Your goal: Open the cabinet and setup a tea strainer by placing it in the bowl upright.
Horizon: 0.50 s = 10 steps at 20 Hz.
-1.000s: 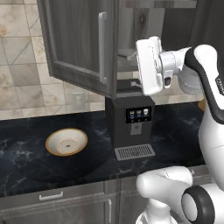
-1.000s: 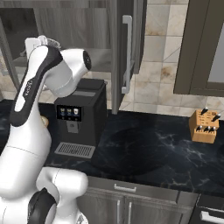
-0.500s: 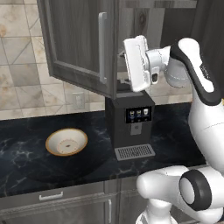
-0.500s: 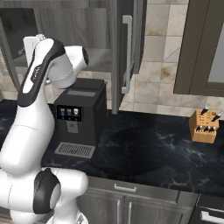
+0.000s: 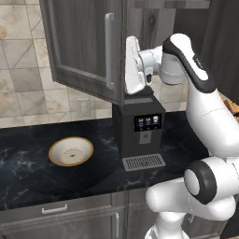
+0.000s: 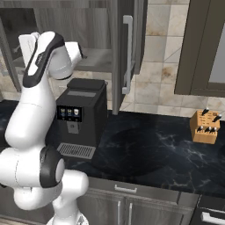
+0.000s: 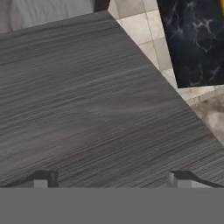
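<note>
The gripper (image 7: 109,179) is facing the cabinet (image 5: 84,46) door with fingers spread and empty. The bowl (image 5: 71,151) is sitting far below it; the strainer is probably somewhere inside, unseen. Pushing on could be jamming the hand against the door's inner face.

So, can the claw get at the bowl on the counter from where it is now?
Probably yes, but not directly. The claw is open, up against the wood of the cabinet door, facing it. The bowl lies uncovered on the counter, low and left of the coffee machine, so the arm must drop and turn.

The cabinet (image 5: 79,44) shows matt grey-brown wood grain; its handle (image 5: 109,50) is brushed metal; the desk (image 6: 158,149) is glossy black marble.
</note>
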### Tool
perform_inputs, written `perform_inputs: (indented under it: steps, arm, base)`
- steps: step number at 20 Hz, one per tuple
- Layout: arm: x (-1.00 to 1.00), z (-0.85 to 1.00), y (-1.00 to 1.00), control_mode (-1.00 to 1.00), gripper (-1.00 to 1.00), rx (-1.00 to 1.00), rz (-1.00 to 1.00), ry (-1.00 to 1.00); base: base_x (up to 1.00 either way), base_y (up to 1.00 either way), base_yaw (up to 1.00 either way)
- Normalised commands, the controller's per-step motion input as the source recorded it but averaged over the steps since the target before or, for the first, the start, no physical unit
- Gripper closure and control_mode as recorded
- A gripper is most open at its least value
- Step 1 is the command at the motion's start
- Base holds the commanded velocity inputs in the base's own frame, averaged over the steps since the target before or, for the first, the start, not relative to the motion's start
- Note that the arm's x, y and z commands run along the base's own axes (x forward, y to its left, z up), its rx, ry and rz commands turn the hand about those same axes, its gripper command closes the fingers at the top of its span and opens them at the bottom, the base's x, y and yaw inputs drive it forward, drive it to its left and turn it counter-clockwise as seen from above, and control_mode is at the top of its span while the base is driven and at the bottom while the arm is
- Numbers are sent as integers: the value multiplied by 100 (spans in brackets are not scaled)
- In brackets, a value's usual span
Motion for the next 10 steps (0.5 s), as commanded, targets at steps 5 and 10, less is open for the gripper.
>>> perform_inputs:
  steps: [5,10]
  arm:
    - [6,0,47,-100,-100,0,10,0]
    - [0,0,72,-100,-100,0,4,0]
  base:
    - [0,0,0]
    - [0,0,0]
